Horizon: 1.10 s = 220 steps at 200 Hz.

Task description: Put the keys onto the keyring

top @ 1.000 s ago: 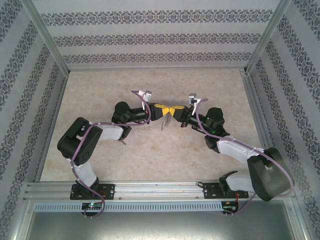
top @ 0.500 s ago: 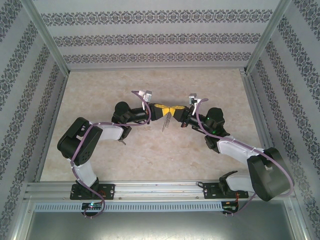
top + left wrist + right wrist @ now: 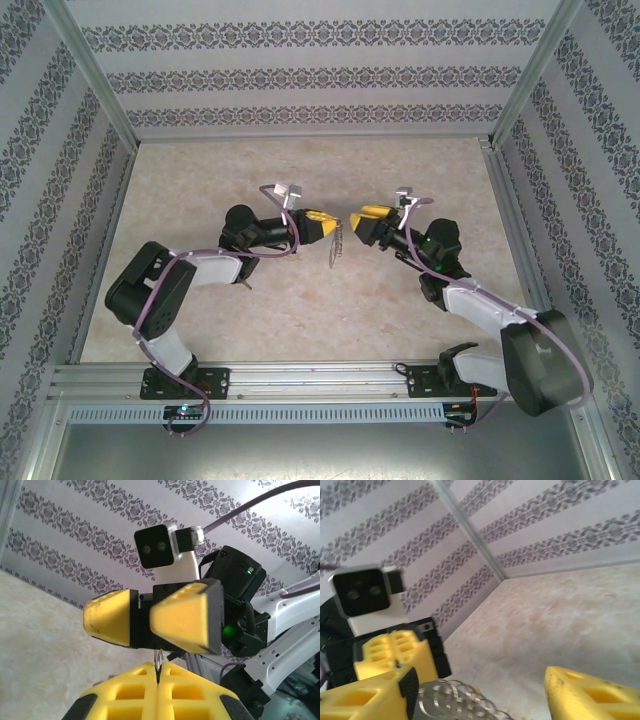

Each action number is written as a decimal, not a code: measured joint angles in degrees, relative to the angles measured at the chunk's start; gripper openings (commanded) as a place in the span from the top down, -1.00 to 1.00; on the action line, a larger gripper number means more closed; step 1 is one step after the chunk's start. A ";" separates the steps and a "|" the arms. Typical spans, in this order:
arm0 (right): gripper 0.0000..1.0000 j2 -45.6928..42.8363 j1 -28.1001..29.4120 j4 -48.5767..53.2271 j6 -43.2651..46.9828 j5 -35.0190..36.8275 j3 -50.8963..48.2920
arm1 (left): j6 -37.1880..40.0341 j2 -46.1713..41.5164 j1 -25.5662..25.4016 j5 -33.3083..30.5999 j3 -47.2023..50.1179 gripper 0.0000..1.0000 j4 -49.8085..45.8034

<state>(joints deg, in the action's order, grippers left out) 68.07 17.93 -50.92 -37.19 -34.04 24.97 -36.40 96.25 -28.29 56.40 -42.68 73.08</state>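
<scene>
My left gripper (image 3: pixel 326 226) is shut on the keyring (image 3: pixel 337 246), a grey metal loop with its chain hanging below the yellow fingertips above the table. In the left wrist view a thin wire edge of the keyring (image 3: pixel 159 657) sticks up from the pinched left gripper (image 3: pixel 159 669). My right gripper (image 3: pixel 357 217) faces it, open and a short gap away, holding nothing. In the right wrist view, silvery rings and chain links (image 3: pixel 451 700) blur between the spread right gripper (image 3: pixel 480 686) fingers. The key is too small to make out among them.
The marble-patterned table (image 3: pixel 300 300) is walled by patterned panels on three sides, with a metal rail (image 3: pixel 300 375) along the near edge. Both arms meet over the table's middle.
My right gripper has opened and pulled back to the right, away from the left gripper's fingertips. The keyring stays hanging from the left gripper, which shifted slightly left.
</scene>
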 measured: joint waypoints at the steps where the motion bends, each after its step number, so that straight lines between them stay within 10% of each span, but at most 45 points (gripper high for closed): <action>1: -0.42 -0.17 -0.07 0.11 -0.02 0.11 -0.07 | 0.39 -0.17 0.00 0.00 0.02 1.00 -0.31; 86: -0.52 -12.20 -2.84 12.61 0.52 8.79 -5.68 | 37.79 -15.28 -0.15 -6.34 0.09 1.00 -31.82; 220: -0.53 -14.51 -2.84 17.35 1.55 9.81 -7.50 | 49.96 -17.20 -0.96 -12.79 1.95 1.00 -35.91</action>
<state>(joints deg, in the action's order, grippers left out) 53.56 15.09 -33.56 -35.64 -24.23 17.47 13.56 79.05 -29.26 43.62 -40.73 37.17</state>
